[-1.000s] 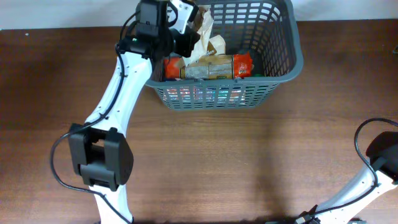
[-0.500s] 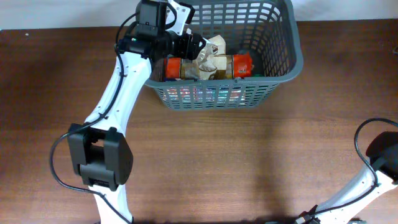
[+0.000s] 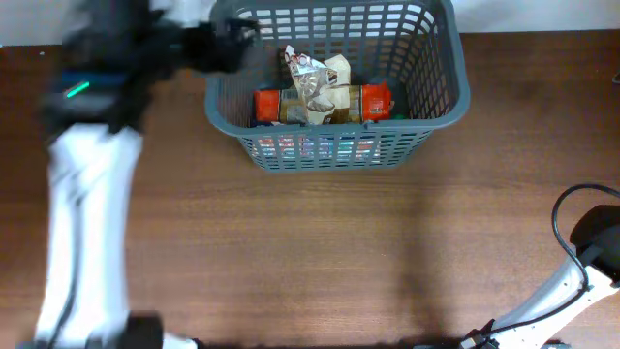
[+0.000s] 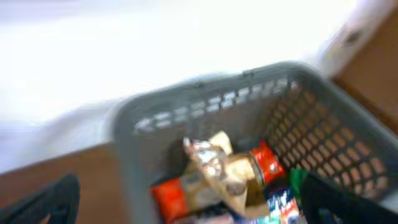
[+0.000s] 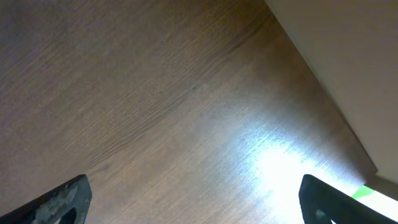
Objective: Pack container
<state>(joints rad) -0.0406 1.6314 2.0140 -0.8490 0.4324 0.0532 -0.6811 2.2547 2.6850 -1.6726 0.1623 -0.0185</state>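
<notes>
The container [image 3: 463, 92] is a dark grey slotted basket at the back middle of the table. Inside lie a crumpled beige and silver packet [image 3: 315, 79] on top of a long orange-ended packet [image 3: 273, 105], with other packets under them. My left gripper [image 3: 228, 41] is blurred with motion, above the basket's back left corner, open and empty. In the left wrist view the basket [image 4: 205, 102] and the crumpled packet [image 4: 214, 165] lie below my left gripper [image 4: 199, 202]. My right gripper [image 5: 199, 202] is open over bare wood with nothing in it.
The brown wooden table [image 3: 320, 252] spreads in front of the basket. The right arm [image 3: 593, 254] and its cable sit at the front right corner. A white wall [image 4: 124, 50] runs behind the basket, and the table's edge [image 5: 323, 87] shows in the right wrist view.
The left gripper has opened and let the crumpled packet drop into the basket. The left arm has then swung fast to the left, out of the basket. The right arm has stayed still.
</notes>
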